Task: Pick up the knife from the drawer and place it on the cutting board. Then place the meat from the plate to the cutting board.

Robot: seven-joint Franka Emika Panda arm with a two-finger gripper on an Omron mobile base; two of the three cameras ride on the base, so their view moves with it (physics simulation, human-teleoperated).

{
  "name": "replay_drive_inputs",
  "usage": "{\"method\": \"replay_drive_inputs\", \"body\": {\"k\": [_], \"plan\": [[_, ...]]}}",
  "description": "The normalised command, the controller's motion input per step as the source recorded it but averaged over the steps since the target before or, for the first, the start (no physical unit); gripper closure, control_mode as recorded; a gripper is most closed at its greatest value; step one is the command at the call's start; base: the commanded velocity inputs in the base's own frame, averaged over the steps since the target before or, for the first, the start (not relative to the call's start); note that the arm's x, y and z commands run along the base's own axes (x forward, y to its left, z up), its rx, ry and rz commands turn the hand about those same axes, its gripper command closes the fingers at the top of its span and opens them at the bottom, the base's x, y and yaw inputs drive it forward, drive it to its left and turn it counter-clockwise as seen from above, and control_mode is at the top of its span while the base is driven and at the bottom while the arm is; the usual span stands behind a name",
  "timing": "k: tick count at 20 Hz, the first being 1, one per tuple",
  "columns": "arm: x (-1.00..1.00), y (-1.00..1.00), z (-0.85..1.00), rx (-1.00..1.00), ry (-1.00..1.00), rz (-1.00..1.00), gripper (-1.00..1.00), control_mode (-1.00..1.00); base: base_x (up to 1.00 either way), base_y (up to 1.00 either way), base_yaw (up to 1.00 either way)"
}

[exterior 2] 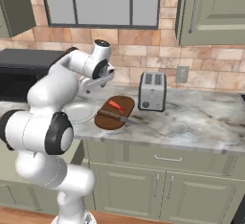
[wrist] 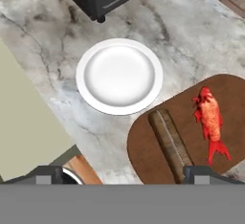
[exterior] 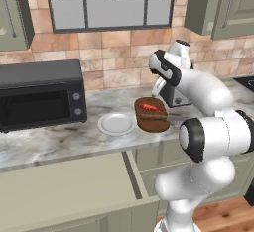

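1. Nearest the base, the drawer (exterior: 64,186) stood pulled out below the counter (exterior: 59,142), its pale interior bare.
2. The plate (exterior: 117,124) sat just left of the cutting board (exterior: 151,114) and held nothing.
3. The knife (exterior 2: 117,116) lay on the cutting board's near part, and the meat (exterior 2: 115,106) lay on its far part.
4. The tool (wrist: 124,174) hung above the cutting board with jaws spread wide, holding nothing.
5. Both placements looked done; the next move likely called only for retreating the arm clear of the cutting board.

red-orange meat (wrist: 211,121), dark brown cutting board (wrist: 148,146), white plate (wrist: 119,76)
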Motion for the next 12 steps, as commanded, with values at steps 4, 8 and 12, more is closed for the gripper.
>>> {"method": "replay_drive_inputs", "body": {"k": [4, 8, 12], "plan": [[-0.57, 0.39, 0.25, -0.03, -0.01, -0.07, -1.0, -1.0, 0.0, 0.0, 0.0], [-0.51, 0.35, 0.24, -0.04, -0.03, -0.06, -1.0, -1.0, 0.0, 0.0, 0.0], [-0.19, 0.18, 0.02, -0.04, 0.0, -0.01, -1.0, -1.0, 0.0, 0.0, 0.0]]}}
